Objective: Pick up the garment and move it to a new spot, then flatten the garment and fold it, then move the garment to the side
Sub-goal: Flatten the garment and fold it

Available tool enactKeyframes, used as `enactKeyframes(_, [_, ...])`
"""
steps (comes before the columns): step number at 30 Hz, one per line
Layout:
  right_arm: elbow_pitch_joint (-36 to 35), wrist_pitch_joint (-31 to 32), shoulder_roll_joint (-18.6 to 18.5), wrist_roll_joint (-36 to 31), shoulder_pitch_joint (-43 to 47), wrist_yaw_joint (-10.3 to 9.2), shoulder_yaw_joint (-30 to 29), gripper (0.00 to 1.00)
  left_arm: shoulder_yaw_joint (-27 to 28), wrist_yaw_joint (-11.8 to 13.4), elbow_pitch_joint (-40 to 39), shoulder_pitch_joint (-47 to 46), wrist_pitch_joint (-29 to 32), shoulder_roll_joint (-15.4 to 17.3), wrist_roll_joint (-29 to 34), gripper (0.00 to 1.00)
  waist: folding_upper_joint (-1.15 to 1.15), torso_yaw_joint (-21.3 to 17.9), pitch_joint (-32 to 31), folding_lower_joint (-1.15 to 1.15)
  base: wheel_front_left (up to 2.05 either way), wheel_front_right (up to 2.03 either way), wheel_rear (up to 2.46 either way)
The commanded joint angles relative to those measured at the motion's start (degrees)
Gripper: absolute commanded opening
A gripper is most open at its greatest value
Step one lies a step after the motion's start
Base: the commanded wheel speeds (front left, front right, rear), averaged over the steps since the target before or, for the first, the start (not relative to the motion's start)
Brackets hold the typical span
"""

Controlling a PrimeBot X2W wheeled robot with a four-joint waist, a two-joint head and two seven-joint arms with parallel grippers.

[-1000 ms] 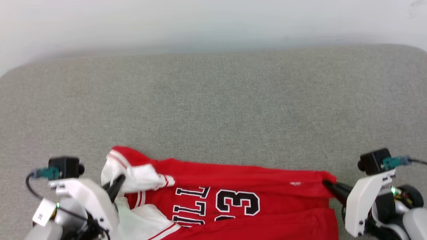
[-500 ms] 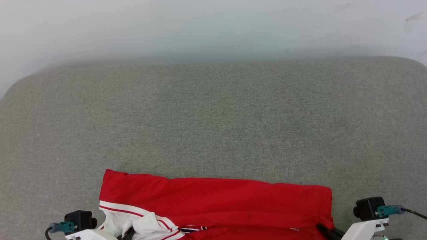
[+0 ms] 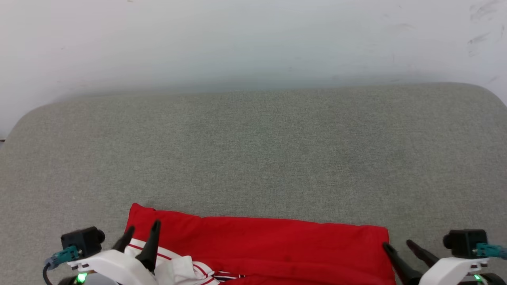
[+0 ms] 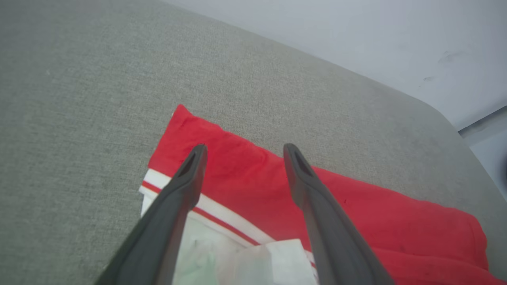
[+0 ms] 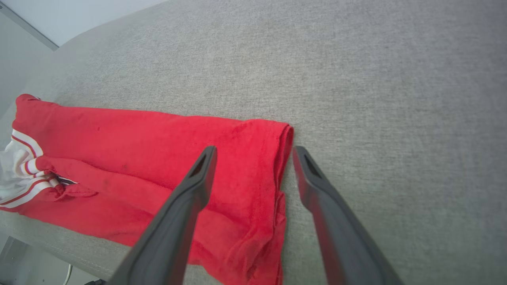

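The garment (image 3: pixel 277 245) lies folded on itself as a long red band at the near edge of the grey padded surface (image 3: pixel 253 150). Its white sleeve with striped trim (image 3: pixel 174 271) bunches at the left end. My left gripper (image 3: pixel 141 230) stands open over that left end, with nothing between its fingers; in the left wrist view the left gripper (image 4: pixel 244 147) hovers above the garment (image 4: pixel 356 209). My right gripper (image 3: pixel 396 243) is open at the garment's right end. In the right wrist view the right gripper (image 5: pixel 254 149) straddles the hem edge of the garment (image 5: pixel 138 138).
The grey surface (image 5: pixel 376 79) stretches far ahead to a pale wall (image 3: pixel 253 39). Its rounded corners show at the back left and right. The surface's near edge (image 5: pixel 47 245) runs just below the garment.
Both grippers have opened and let go of the garment. The red cloth now lies folded over, covering the lettering. The head camera has tilted, so the whole picture has shifted.
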Motion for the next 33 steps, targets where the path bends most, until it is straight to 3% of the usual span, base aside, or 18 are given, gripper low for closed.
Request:
enactKeyframes(1, [-0.1,0.7,-0.5,-0.1,0.7,-0.04,-1.2,1.0,0.2,0.1,-0.8,-1.1,-1.6,-0.1,1.1,1.0,0.0,0.1,-0.2,0.01,0.0,0.0,0.0])
enactKeyframes(7, [0.4,7.6,-1.9,-0.3,1.7,-0.04,-6.2,1.0,0.0,2.4,-3.3,-3.1,-11.7,-0.5,9.4,1.0,0.0,0.8,-0.4,0.01,0.0,0.0,0.0])
enactKeyframes(11, [-0.2,11.5,-2.4,-0.4,2.2,-0.04,-7.0,1.0,0.4,4.2,-4.0,-3.6,-15.2,-1.1,14.7,1.0,0.0,1.6,-0.3,0.01,0.0,0.0,0.0])
enactKeyframes(21, [1.1,14.8,-1.6,1.7,0.0,-0.04,-3.2,1.0,2.1,4.8,-8.4,-1.8,-16.3,-2.7,21.1,1.0,0.0,4.2,3.4,0.01,0.0,0.0,0.0])
enactKeyframes(30, [7.0,16.8,-0.7,5.0,-1.9,-0.04,1.6,1.0,2.6,5.2,-9.6,-2.4,-16.2,-3.0,21.6,1.0,0.0,5.8,6.0,0.01,0.0,0.0,0.0])
enactKeyframes(31, [7.8,17.2,-0.4,6.2,-2.0,-0.03,2.9,0.34,2.7,5.3,-9.4,-2.4,-16.2,-3.2,21.4,1.0,0.0,5.9,6.4,0.01,0.0,0.0,0.0])
enactKeyframes(32, [8.1,17.3,-0.4,6.8,-2.2,-0.03,3.4,0.0,2.6,5.2,-9.0,-2.2,-16.1,-3.4,21.1,1.0,0.0,5.9,6.5,0.01,0.0,0.0,0.0])
enactKeyframes(33, [8.3,17.3,-0.4,7.3,-2.3,-0.03,3.8,0.0,2.6,5.1,-8.9,-2.2,-16.1,-3.4,21.0,1.0,0.0,5.8,6.5,0.01,0.0,0.0,0.0])
